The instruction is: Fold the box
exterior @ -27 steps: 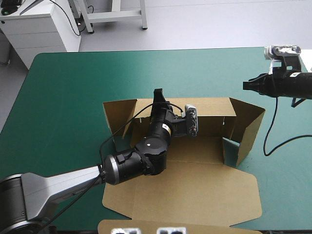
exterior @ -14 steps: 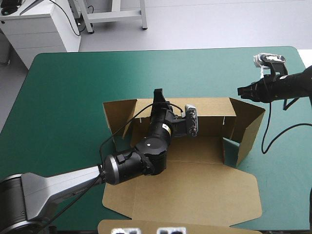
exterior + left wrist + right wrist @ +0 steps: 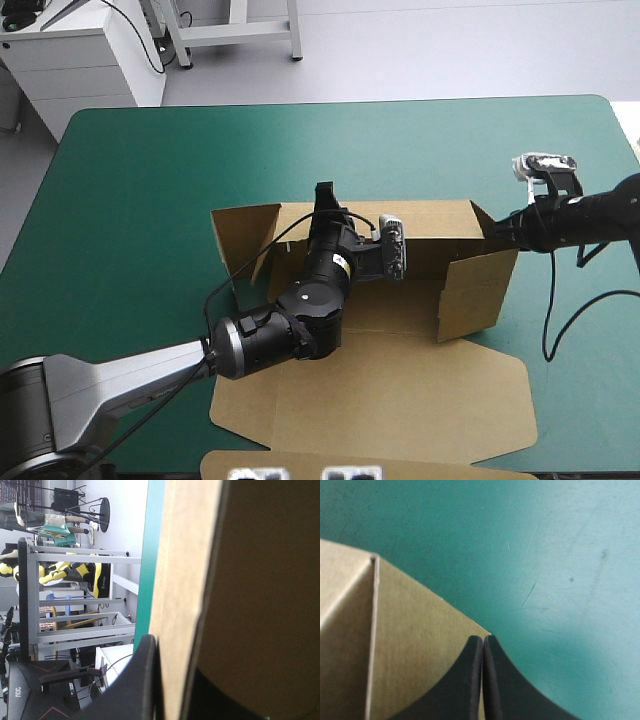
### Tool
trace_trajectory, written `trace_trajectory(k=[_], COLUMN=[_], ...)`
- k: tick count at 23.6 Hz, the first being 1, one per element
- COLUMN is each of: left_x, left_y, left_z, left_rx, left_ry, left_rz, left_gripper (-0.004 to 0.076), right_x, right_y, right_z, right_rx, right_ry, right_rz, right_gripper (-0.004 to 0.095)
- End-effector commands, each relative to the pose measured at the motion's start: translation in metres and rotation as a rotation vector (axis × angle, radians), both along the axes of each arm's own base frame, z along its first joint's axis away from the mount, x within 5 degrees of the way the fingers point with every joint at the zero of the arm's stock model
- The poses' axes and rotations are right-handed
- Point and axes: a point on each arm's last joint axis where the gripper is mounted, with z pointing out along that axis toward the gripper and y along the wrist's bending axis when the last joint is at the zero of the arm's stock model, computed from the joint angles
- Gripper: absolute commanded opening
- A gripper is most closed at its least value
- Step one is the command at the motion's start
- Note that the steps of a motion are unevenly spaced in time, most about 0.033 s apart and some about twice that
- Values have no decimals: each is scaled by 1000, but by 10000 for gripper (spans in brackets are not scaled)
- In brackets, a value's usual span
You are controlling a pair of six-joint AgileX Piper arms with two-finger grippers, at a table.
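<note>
The right gripper [image 3: 497, 231], its fingers together in one point, bears on the outer top corner of the box's right side wall [image 3: 478, 290], which stands angled inward. The left gripper [image 3: 323, 192] is clamped on the raised back wall [image 3: 440, 225]. The box [image 3: 400, 312] sits mid-table [image 3: 150, 180], with its lid [image 3: 400, 390] flat toward the near edge. The step in hand looks like raising the side walls. The next move likely calls for pushing this wall square and then tucking it.

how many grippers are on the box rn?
2: left gripper clamps the far wall of the box; right gripper, shut, presses its right end from outside.
</note>
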Motion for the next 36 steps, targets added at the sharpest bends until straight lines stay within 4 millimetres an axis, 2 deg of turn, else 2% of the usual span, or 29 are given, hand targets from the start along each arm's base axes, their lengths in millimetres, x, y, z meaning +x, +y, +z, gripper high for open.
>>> trace_trajectory(k=[1,9,12,15,17,21,28,32,36], left_x=[-5,-5,-5,-6,-6,-6,-7,-7,-7], left_y=[3,3,3,3,3,3,3,3,3], left_z=[22,22,22,21,20,20,19,19,19], left_rx=[-77,-78,-78,-82,-86,-89,-96,-96,-96], left_ry=[-24,-24,-24,-17,-8,-1,14,14,14], left_rz=[2,0,0,2,5,7,11,11,11], left_gripper=[-8,-8,-8,-8,-8,-8,-8,-8,-8], right_x=[-17,-55,-60,-63,-67,-77,-84,-86,-80], right_y=[2,16,17,17,16,18,23,24,24], right_z=[15,-9,-15,-15,-15,-12,-8,-9,-11], right_rx=[-14,-18,-47,-24,-64,-97,-122,-116,-87], right_ry=[-119,-275,-269,-231,-220,-213,-266,-254,-259], right_rz=[-5,95,141,109,135,199,328,341,322], right_gripper=[-1,0,13,140,264,415,456,521,653])
